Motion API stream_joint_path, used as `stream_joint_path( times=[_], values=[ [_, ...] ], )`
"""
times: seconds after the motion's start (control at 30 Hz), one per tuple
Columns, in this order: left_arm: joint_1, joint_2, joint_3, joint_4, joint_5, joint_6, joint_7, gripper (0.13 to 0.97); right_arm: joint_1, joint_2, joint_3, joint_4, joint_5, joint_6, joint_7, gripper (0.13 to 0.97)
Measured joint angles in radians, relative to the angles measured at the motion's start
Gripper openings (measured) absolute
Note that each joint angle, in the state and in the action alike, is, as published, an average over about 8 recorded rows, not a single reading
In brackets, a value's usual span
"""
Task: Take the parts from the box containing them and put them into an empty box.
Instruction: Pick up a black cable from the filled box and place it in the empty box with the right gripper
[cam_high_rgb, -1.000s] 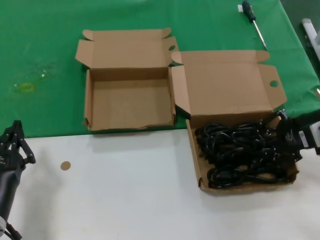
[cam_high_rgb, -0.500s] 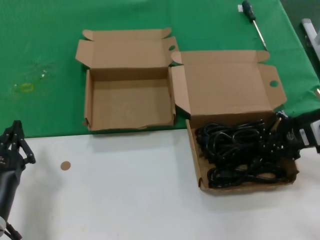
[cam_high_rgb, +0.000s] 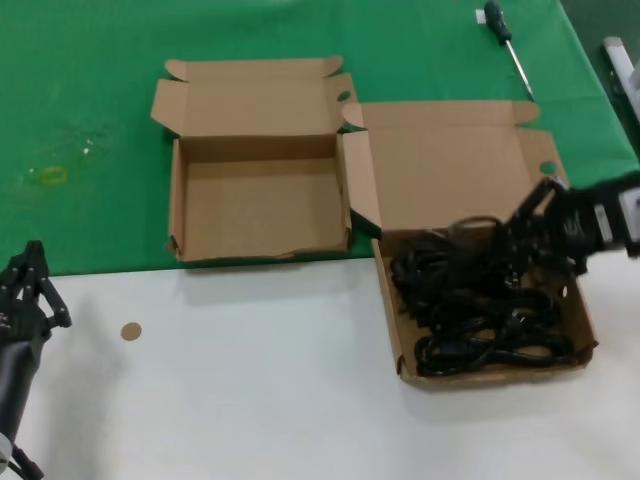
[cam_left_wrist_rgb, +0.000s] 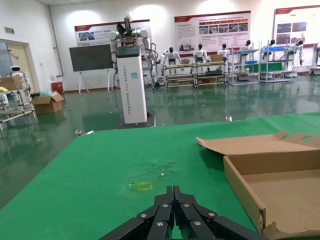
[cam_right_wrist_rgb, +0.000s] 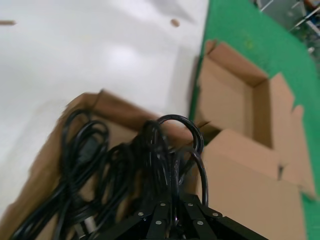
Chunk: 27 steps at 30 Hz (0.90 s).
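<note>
Screwdriver (cam_high_rgb: 507, 45) on green cloth (cam_high_rgb: 90, 120); perhaps a brown disc (cam_high_rgb: 131, 331).

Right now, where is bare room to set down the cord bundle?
The floor of the ragged-front box is bare. The white tabletop between the left end effector and the full box holds only a small disc. The full box is crowded with cords.

Right claw (cam_high_rgb: 528, 232) and its lifted power cords (cam_high_rgb: 470, 236) are smeared with blur; the arm runs off the frame's right edge

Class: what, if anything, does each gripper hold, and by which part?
The right gripper pinches a black power cord bundle by its coiled loops. The left gripper holds nothing.
</note>
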Motion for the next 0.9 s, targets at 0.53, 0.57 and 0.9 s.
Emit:
stream_joint_path(
  times=[0.53, 0.57, 0.9],
  values=[
    [0.000, 0.000, 0.000, 0.000, 0.000, 0.000, 0.000, 0.152, 0.125, -0.129, -0.016, 0.028, -0.009, 0.047, 0.112, 0.159],
    [0.000, 0.000, 0.000, 0.000, 0.000, 0.000, 0.000, 0.152, 0.127, -0.142, -0.021, 0.032, -0.012, 0.055, 0.119, 0.159],
    [0.000, 0.000, 0.000, 0.000, 0.000, 0.000, 0.000, 0.152, 0.147, -0.295, -0.081, 0.041, -0.062, 0.146, 0.193, 0.158]
  ],
)
